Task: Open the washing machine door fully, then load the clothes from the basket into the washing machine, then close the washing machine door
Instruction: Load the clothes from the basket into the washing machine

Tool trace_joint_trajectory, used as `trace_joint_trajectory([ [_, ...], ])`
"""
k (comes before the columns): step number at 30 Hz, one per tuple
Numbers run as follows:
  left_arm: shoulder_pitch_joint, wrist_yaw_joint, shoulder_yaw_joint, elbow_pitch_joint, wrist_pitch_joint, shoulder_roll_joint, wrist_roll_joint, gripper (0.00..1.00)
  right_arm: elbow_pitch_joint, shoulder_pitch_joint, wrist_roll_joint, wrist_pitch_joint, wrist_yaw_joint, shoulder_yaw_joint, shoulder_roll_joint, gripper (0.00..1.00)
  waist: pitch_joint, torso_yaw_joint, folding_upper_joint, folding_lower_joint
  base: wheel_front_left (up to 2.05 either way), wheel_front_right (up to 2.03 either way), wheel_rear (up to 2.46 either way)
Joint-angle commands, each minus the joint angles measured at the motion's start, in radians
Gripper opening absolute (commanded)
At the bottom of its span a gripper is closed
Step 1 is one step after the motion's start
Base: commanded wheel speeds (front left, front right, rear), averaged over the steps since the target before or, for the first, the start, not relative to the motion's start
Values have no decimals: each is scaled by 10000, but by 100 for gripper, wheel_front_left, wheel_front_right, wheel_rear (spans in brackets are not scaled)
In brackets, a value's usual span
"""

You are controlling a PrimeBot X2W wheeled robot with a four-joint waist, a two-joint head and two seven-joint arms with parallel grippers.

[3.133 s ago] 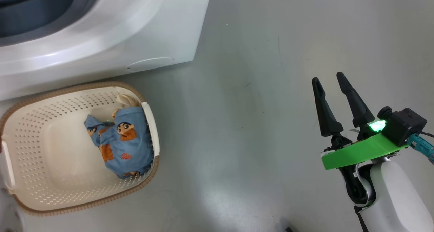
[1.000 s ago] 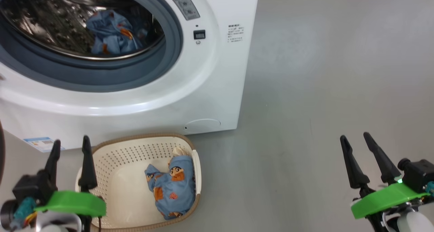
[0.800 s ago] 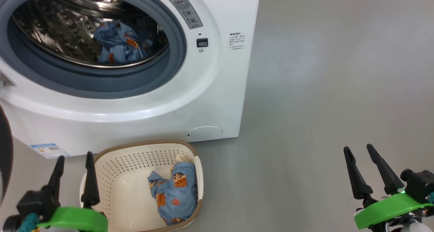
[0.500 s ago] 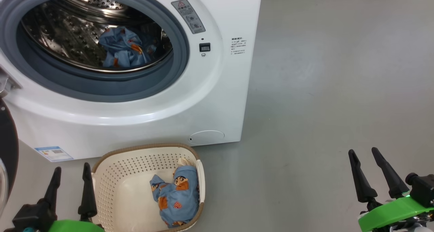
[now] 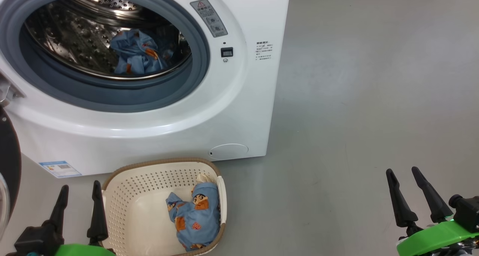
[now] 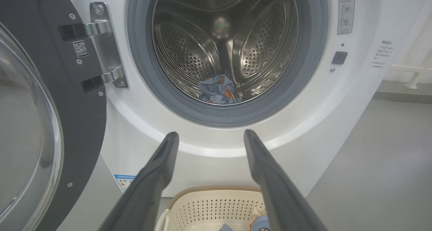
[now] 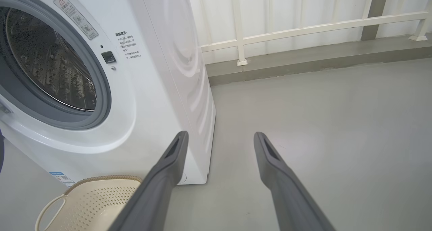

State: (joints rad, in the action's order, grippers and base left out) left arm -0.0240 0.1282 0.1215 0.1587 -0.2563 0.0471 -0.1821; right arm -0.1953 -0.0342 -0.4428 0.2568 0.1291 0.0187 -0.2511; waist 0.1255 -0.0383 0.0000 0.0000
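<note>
Grey floor lay bare by washing machine, door stood wide open. Clothes sat in basket, one garment in drum. Left gripper & right gripper both spread, empty. Risk: fingers snagging basket holes, or cloth draping seal, jamming door.

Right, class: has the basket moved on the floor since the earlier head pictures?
No. The basket sits just below and left of the round flap on the washing machine, as before; the whole picture shifted, so the camera moved.
</note>
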Motion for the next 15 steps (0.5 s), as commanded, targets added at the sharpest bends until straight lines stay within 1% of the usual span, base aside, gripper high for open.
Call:
trace_joint_trajectory([
  [1, -158, 25, 326, -302, -55, 101, -5, 100, 230, 33, -36, 49, 16, 151, -163, 100, 15, 1, 0, 0, 0, 0, 0],
  [15, -276, 25, 302, -170, -55, 73, -49, 100, 288, -205, -34, 49, 16, 185, -107, 100, 375, -37, 0, 0, 0, 0, 0],
])
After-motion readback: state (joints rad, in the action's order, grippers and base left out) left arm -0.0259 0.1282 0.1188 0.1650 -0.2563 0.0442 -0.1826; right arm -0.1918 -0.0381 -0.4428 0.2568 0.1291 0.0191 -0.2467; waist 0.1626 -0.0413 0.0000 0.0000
